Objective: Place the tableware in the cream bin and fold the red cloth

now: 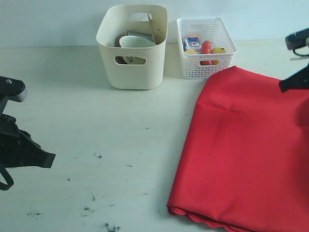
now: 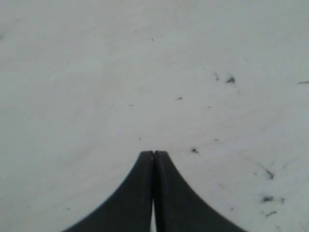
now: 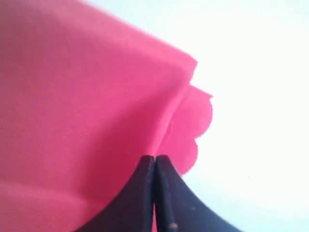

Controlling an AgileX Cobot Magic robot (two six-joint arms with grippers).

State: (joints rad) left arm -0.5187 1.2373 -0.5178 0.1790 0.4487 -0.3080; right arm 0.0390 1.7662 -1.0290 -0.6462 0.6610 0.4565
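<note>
Leftmost, the black left hand (image 2: 153, 154) hangs closed and empty above the scuffed white desk (image 1: 96, 125). Further along, the tall cream plastic bin (image 1: 133, 72) holds the pale green-white bowl (image 1: 137, 42) with other tableware, just beside the white lattice basket (image 1: 207, 65); the large red cloth (image 1: 241, 145) lies doubled on the right, where the right hand (image 3: 155, 158) sits closed at its edge.

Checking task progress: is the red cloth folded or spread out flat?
Folded. The red cloth lies doubled over: a scalloped lower layer peeks out beneath its smooth top layer at one edge.
</note>
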